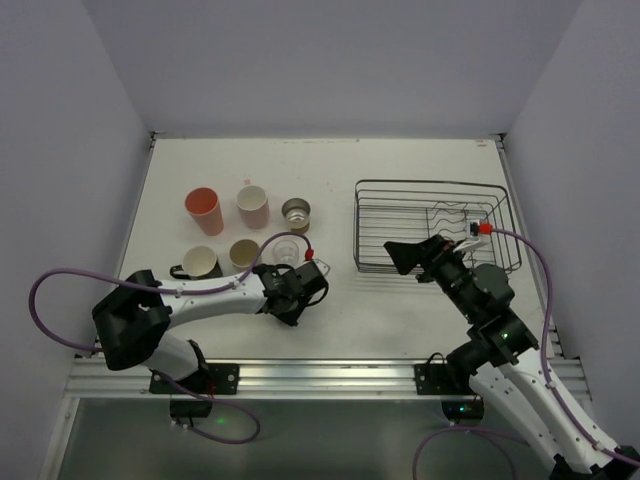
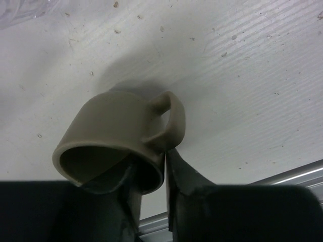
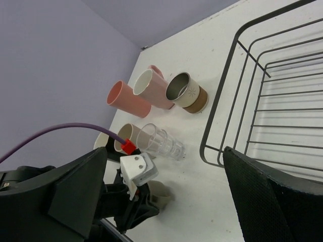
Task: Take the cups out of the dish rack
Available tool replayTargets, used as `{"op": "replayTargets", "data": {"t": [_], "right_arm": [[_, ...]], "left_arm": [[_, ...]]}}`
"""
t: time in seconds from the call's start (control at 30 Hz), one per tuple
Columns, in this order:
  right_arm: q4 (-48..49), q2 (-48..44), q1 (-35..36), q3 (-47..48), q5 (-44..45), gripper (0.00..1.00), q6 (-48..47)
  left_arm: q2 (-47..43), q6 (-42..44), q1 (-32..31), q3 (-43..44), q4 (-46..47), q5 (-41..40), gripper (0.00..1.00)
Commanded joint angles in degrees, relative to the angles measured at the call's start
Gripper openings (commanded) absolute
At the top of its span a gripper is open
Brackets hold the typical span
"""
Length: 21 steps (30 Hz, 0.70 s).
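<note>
Left fingers (image 2: 187,189): opening around rim of olive-grey handled mug (image 2: 116,121)
Right fingers (image 3: 275,199): spread wide, empty
Risk: mug may tip on desk (image 2: 242,75) — shallow, off-centre rim grip now opening

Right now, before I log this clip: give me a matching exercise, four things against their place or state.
Things:
1. mug
2. rack
3. salmon cup
4. right gripper

Places or states:
A. open, at the rack's near edge
B. no cup visible inside
C. leftmost in the far row
D. at the left fingers, one finger inside its rim

Pairs: 1-D, 2-B, 3-C, 4-A
</note>
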Motion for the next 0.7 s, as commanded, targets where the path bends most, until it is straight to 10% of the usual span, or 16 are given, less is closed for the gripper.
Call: {"op": "replayTargets", "data": {"t": [0.0,0.33,0.67], "right_arm": [[-0.67,-0.13,-0.01,1.17,2.60,0.99,-1.35],[-2.08,0.14,0.08,3.19,3.74,0.99,-2.32],[-9.02,-3.20,-0.01,9.50,12.17,0.99,-7.76]], "left_arm": [[-0.09,1.77,0.59,1.56,1.39,0.14,0.31],[-3.07,1.77,1.30,5.50,-1.59,-3.81,0.54],[-18.97,4.67,1.12,16.06,3.84,-18.12,0.96]]}}
